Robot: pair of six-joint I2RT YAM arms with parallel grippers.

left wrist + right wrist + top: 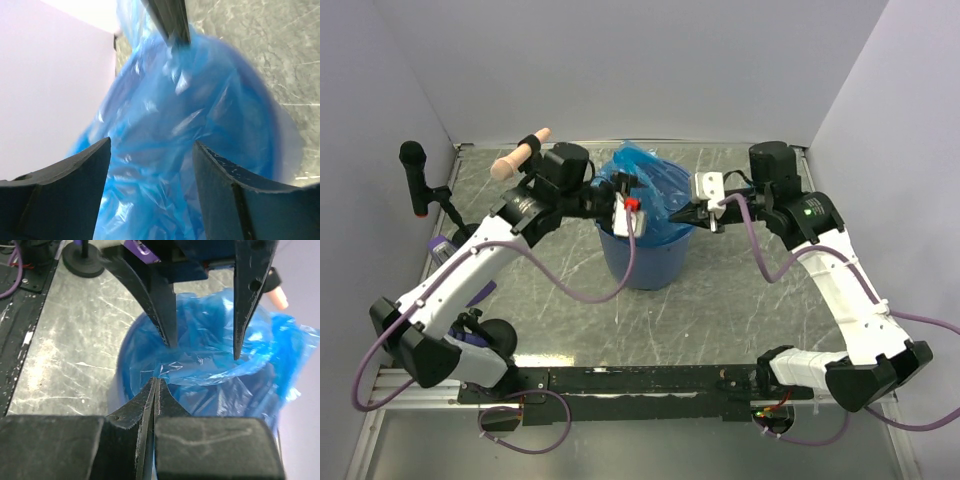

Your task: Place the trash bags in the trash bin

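The trash bin [645,262] stands mid-table with a blue trash bag [655,185] bunched over its mouth. My left gripper [625,205] hovers at the bin's left rim, open, its fingers [160,300] spread above the film. In the left wrist view the bag [160,130] fills the gap between the open gripper [152,150] jaws without being pinched. My right gripper [688,216] is at the bin's right rim. In the right wrist view its tips [156,381] are pressed together on the edge of the bag [215,355], just inside the bin's rim [125,360].
A black microphone on a stand [415,175] stands at the far left. A beige handle [520,157] lies behind the left arm. A round black base [490,335] sits near the left arm's base. Grey walls close in the back and both sides.
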